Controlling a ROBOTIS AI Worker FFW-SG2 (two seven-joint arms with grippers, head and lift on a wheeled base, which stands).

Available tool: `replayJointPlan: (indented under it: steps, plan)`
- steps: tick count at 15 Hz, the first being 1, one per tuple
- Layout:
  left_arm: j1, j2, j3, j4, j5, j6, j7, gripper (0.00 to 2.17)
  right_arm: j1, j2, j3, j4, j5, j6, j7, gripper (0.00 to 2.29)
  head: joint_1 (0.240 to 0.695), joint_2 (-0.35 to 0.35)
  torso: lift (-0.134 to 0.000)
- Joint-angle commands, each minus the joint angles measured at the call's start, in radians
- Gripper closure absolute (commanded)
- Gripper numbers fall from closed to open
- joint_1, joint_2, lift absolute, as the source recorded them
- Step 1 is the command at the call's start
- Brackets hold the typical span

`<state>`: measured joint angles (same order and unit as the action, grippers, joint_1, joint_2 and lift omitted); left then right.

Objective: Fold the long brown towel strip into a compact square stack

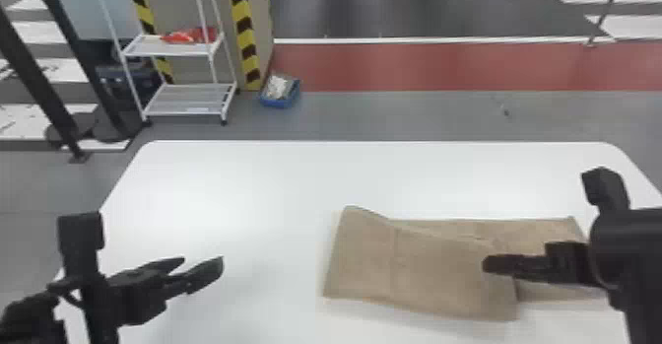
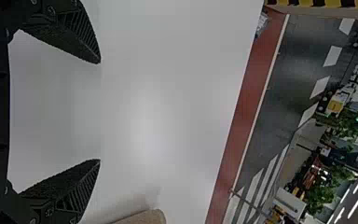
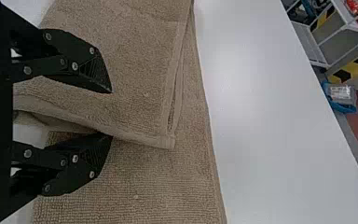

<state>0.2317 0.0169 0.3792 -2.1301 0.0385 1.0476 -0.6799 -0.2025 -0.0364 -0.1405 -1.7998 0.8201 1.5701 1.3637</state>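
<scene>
The brown towel lies on the right half of the table, its left part folded over to the right onto a lower layer. My right gripper is at the folded flap's right end. In the right wrist view my right gripper stands open, one finger over the upper layer of the towel, the other beyond the flap's edge above the lower layer. My left gripper is open over the table's left part, apart from the towel. In the left wrist view, nothing is between the fingers of my left gripper.
The white table has rounded far corners. Beyond it on the floor are a white shelf rack and a blue bin.
</scene>
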Motion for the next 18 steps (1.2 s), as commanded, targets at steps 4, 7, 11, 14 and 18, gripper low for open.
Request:
replayJointPlan:
  steps: [4,7,11,14,18]
  plan:
    - [0.0,0.0,0.004,0.004,0.001,-0.005,-0.001,0.14,-0.006,-0.003,0.005,-0.001,0.04,0.002,0.003,0.66,0.695,0.038,-0.124]
    - [0.002,0.0,0.004,0.007,0.003,-0.017,-0.001,0.14,-0.006,-0.003,0.016,0.008,0.045,0.002,0.003,0.85,0.695,0.034,-0.124]
    - [0.005,0.002,0.009,0.009,0.003,-0.017,-0.001,0.14,-0.009,-0.002,0.027,0.031,0.059,0.002,0.003,0.89,0.695,0.039,-0.124]
    - [0.005,0.002,0.009,0.01,0.004,-0.021,-0.003,0.14,-0.009,0.0,0.021,0.031,0.056,0.002,0.003,1.15,0.695,0.043,-0.124]
    - [0.005,0.003,0.01,0.01,0.004,-0.021,-0.003,0.14,-0.011,0.007,0.007,0.026,0.034,0.002,0.003,1.24,0.695,0.044,-0.124]
